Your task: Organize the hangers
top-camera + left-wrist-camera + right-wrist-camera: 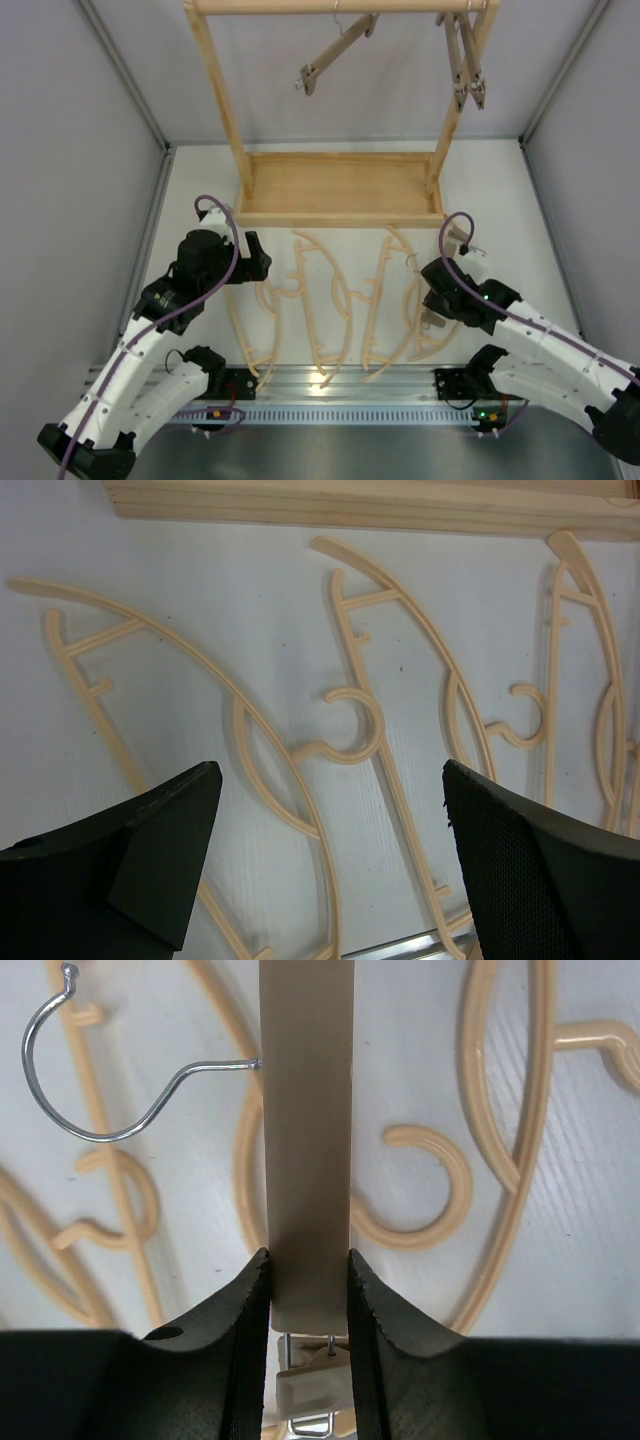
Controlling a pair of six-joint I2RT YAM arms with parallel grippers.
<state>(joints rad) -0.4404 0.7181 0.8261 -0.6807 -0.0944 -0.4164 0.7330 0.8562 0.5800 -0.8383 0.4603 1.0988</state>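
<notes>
Several pale curved coat hangers lie flat on the white table in front of the rack. My right gripper is shut on the end of a straight brown-grey clamp bar, whose metal hook points left. It holds the bar above the rightmost pale hangers. In the top view this gripper is at the right, and the bar's far end sticks out beyond it. My left gripper is open and empty above the left pale hangers; in the top view it is at the left. One tilted clamp bar and two more hang from the rack's top rail.
The big pale wooden rack stands at the back, its tray base just beyond the hangers' far ends. Grey walls close in left and right. A metal rail runs along the near edge between the arm bases.
</notes>
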